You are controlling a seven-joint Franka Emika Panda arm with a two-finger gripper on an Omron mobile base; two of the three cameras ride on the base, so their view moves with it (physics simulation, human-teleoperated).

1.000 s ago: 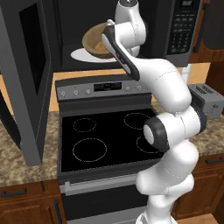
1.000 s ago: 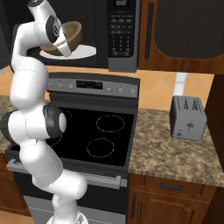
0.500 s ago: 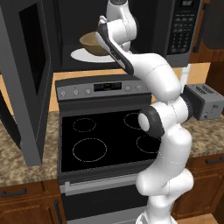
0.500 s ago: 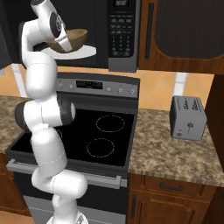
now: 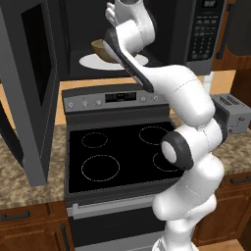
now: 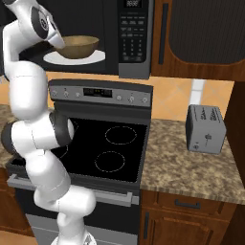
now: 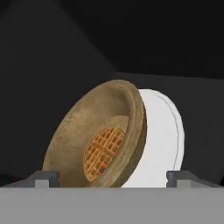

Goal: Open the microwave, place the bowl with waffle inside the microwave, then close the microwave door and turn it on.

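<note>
Microwave (image 6: 135,36) above the stove (image 5: 117,152), door (image 5: 30,88) swung wide to the left. Bowl (image 6: 79,46) sits on the white turntable (image 6: 95,58) inside the cavity; seen from the left base view it shows at the arm's left edge (image 5: 99,47). Waffle (image 7: 103,153) lies flat in the bowl's bottom. Gripper (image 7: 112,177) at the bowl, fingers (image 7: 43,178) spread wide, both tips short of the bowl, not clamping it. Toaster (image 6: 206,128) on the counter to the right of the stove.

Grey toaster (image 6: 206,128) on counter (image 6: 182,162) beside stove (image 6: 107,143).
</note>
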